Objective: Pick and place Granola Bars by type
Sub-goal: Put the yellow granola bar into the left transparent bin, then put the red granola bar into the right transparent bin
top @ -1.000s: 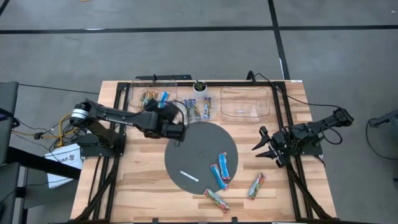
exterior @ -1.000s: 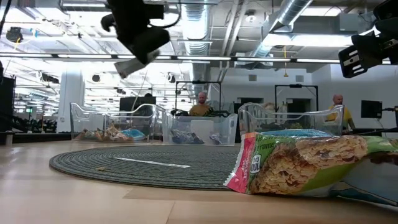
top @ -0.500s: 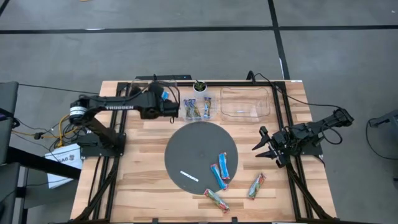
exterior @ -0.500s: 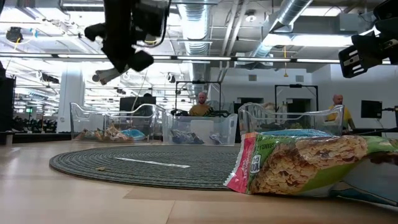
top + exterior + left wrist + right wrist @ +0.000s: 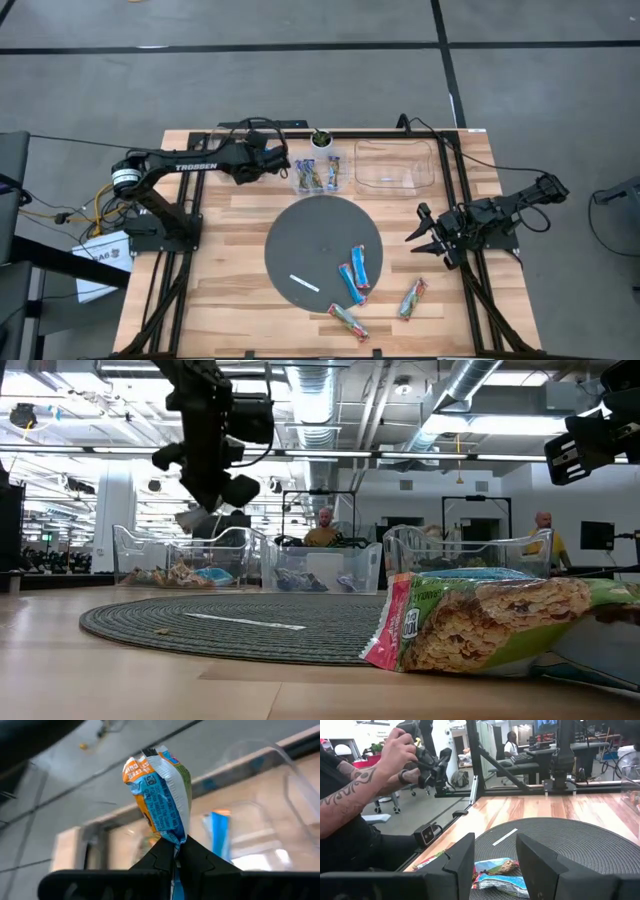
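My left gripper (image 5: 272, 158) hangs over the clear left bin (image 5: 228, 150) at the table's far edge, shut on a granola bar (image 5: 160, 790) with a blue, orange and green wrapper. The low view shows this gripper (image 5: 212, 495) above the bin (image 5: 180, 560), which holds bars, one of them bright blue (image 5: 220, 835). The middle bin (image 5: 320, 172) holds dark blue bars. Two blue bars (image 5: 355, 272) lie on the round dark mat (image 5: 310, 235), and two green-tan bars (image 5: 412, 298) lie on the wood near it. My right gripper (image 5: 425, 238) waits open at the table's right. My left gripper pinches one end of the bar's wrapper (image 5: 175, 837) between its two fingertips. The fingers come from the table's left, slanting down. The bar sticks out beyond the fingertips, crumpled and lifted clear, above the left bin.
An empty clear bin (image 5: 395, 165) stands at the far right. A thin white strip (image 5: 304, 284) lies on the mat. A green-tan bar (image 5: 490, 622) fills the low view's foreground. A person's hands (image 5: 400, 755) work beyond the table's edge.
My left gripper has swung with the bar from above the mat's far-left rim toward the table's far edge, to over the left bin, sinking a little and rolling. It has stayed shut on the bar. My right gripper has kept still.
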Action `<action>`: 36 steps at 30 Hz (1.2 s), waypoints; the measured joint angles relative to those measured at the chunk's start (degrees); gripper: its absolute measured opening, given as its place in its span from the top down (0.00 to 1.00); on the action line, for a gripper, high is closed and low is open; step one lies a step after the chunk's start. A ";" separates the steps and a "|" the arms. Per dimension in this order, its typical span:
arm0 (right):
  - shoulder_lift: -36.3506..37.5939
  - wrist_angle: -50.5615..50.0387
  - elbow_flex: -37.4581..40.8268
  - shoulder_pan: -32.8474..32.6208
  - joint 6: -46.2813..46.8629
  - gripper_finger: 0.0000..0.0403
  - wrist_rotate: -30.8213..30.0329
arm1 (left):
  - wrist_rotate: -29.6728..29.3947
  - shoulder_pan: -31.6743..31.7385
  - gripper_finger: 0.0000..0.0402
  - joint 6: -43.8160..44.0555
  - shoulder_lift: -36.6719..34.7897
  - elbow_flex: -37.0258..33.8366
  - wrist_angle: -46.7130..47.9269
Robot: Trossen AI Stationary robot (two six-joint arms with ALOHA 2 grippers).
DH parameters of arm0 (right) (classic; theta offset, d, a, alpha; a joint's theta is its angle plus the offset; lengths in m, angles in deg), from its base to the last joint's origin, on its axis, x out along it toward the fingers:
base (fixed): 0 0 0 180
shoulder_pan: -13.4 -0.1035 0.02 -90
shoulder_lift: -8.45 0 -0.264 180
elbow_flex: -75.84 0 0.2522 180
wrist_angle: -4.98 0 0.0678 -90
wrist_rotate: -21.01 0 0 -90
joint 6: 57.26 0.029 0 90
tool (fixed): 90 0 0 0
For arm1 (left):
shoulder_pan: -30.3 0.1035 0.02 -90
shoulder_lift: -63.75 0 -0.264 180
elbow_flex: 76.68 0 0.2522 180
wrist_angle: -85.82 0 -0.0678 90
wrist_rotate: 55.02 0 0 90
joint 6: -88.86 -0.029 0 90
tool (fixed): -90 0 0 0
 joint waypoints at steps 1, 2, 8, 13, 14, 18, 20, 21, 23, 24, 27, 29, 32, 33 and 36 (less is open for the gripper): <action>0.00 0.00 0.00 -0.01 0.00 0.66 0.00 | 0.79 0.29 0.98 -0.46 0.00 -0.50 -1.62; -0.01 0.00 0.00 0.01 0.00 0.66 0.00 | 1.01 0.57 0.98 -0.74 -0.01 -1.08 -3.31; -0.01 0.00 0.00 0.00 0.00 0.66 0.00 | 5.55 3.13 0.98 -0.78 -0.01 -4.75 -8.89; -0.01 0.00 0.00 0.01 0.00 0.66 0.00 | 8.35 5.07 0.98 0.29 0.00 -7.91 -13.42; -0.01 0.00 0.00 0.01 0.00 0.66 0.00 | 8.86 5.45 0.98 0.71 0.00 -7.98 -13.41; -0.01 0.00 0.00 -0.01 0.00 0.66 0.00 | 11.75 6.61 0.98 2.29 0.00 -7.98 -13.53; -0.01 0.00 0.00 -0.01 0.00 0.66 0.00 | 12.91 6.99 0.98 2.70 0.00 -7.98 -13.57; -0.01 0.00 0.00 0.01 0.00 0.66 0.00 | 13.24 7.21 0.98 3.27 0.00 -7.98 -13.53; -0.01 0.00 0.00 -0.01 0.01 0.66 0.00 | 13.37 7.52 0.98 5.46 0.00 -7.98 -13.15; 0.00 0.00 0.00 -0.01 0.00 0.66 0.00 | 13.35 7.65 0.98 6.34 0.00 -7.98 -12.85; 0.00 0.00 0.00 0.01 0.00 0.65 0.00 | 13.49 7.78 0.97 6.67 0.00 -7.98 -12.90; -0.01 0.00 0.00 -0.01 0.02 0.66 0.00 | 14.22 7.76 0.94 6.46 0.00 -7.98 -13.09; -0.01 0.00 0.00 0.00 0.00 0.66 0.00 | 14.25 7.72 0.88 6.47 0.00 -7.98 -13.12; 0.00 0.00 0.00 0.01 0.00 0.66 0.00 | 14.25 7.74 0.86 6.47 0.00 -7.98 -13.12; -0.01 0.00 0.00 0.01 0.00 0.66 0.00 | 14.22 7.74 0.79 6.47 0.00 -7.98 -13.12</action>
